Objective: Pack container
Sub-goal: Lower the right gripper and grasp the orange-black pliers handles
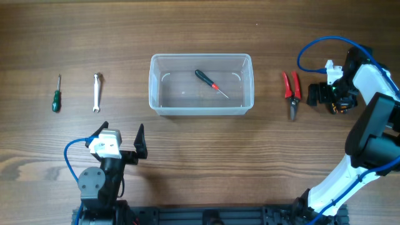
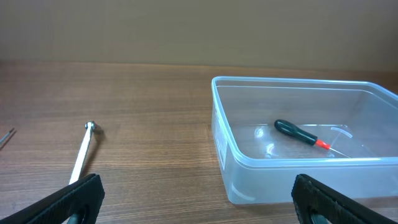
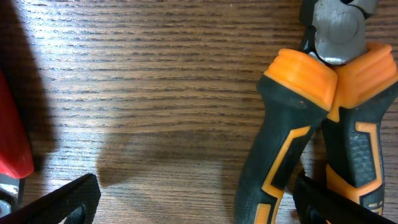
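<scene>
The clear plastic container (image 1: 200,110) stands at the table's middle, and its near wall shows in the left wrist view (image 2: 225,155). A black-handled screwdriver with a red collar (image 1: 210,82) lies inside it (image 2: 301,133). My left gripper (image 1: 122,141) is open and empty, raised over the table in front of the container's left corner (image 2: 199,205). My right gripper (image 1: 330,94) is open at the far right, down over orange-and-black pliers (image 3: 311,124). One pliers handle lies between its fingers (image 3: 196,202).
Red-handled pliers (image 1: 291,91) lie between the container and my right gripper, and their handle shows at the right wrist view's left edge (image 3: 12,137). A silver wrench (image 1: 97,92) (image 2: 82,155) and a green screwdriver (image 1: 56,95) lie left of the container.
</scene>
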`<state>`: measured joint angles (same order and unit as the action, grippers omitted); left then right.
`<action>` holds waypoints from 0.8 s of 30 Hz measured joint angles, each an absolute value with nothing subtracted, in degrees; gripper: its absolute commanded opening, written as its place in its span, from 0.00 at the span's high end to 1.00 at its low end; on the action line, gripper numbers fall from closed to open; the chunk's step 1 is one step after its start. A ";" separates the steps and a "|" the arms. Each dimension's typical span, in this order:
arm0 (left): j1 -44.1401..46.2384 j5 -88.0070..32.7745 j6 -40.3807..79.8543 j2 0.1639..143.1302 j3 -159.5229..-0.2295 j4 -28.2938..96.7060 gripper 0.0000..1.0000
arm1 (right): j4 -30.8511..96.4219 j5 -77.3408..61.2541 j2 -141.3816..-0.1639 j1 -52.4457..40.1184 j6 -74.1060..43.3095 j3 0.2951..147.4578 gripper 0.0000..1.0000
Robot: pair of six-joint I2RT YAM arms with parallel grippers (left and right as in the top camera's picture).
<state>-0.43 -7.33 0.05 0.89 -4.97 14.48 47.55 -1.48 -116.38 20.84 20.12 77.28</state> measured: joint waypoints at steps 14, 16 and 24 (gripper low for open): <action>-0.43 -7.33 0.05 0.89 -4.97 14.48 0.00 | 47.46 -1.17 -116.42 20.91 20.80 77.28 0.40; -0.43 -7.33 0.05 0.89 -4.97 14.50 0.00 | 47.46 -1.21 -116.44 20.95 20.88 77.28 0.42; -0.43 -7.33 0.05 0.89 -4.97 14.50 0.00 | 47.46 -1.17 -116.46 20.95 20.23 77.28 0.60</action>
